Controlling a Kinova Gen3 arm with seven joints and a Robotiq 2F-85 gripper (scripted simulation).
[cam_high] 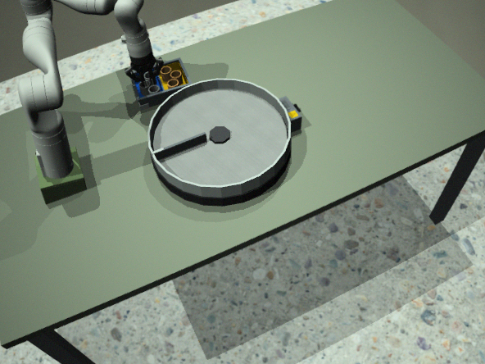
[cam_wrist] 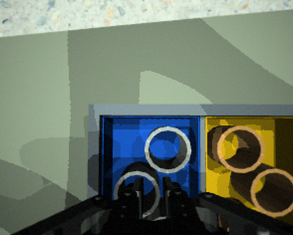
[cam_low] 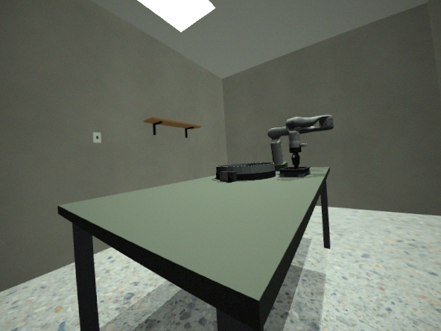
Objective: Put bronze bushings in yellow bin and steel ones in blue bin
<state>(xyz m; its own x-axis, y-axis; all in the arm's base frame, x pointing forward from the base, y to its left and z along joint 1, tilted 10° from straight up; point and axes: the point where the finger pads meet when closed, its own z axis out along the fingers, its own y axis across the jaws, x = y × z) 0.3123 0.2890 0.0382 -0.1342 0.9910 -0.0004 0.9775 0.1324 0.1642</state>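
Observation:
My gripper (cam_high: 147, 83) (cam_wrist: 152, 187) points down over the blue bin (cam_high: 138, 90) (cam_wrist: 119, 131). Its fingertips stand a narrow gap apart, with the rim of a steel bushing seen between them. A steel bushing (cam_wrist: 184, 149) stands in the blue bin beyond the fingertips. Another steel bushing (cam_wrist: 120, 186) is at their left, partly behind a finger. A third steel bushing (cam_high: 154, 89) stands nearer the bin's front. The yellow bin (cam_wrist: 269, 134) holds bronze bushings, among them one at the back (cam_high: 165, 70) (cam_wrist: 259, 149) and one at the front (cam_high: 173, 83). The turntable (cam_high: 229, 164) shows no bushings.
The turntable's raised rim (cam_high: 290, 133) is close in front of the bins. A dark bar (cam_high: 182, 145) crosses part of the disc toward a dark hub (cam_high: 219, 134). A small box (cam_high: 296, 120) with a yellow patch is at the turntable's right. The table's back edge is behind the bins.

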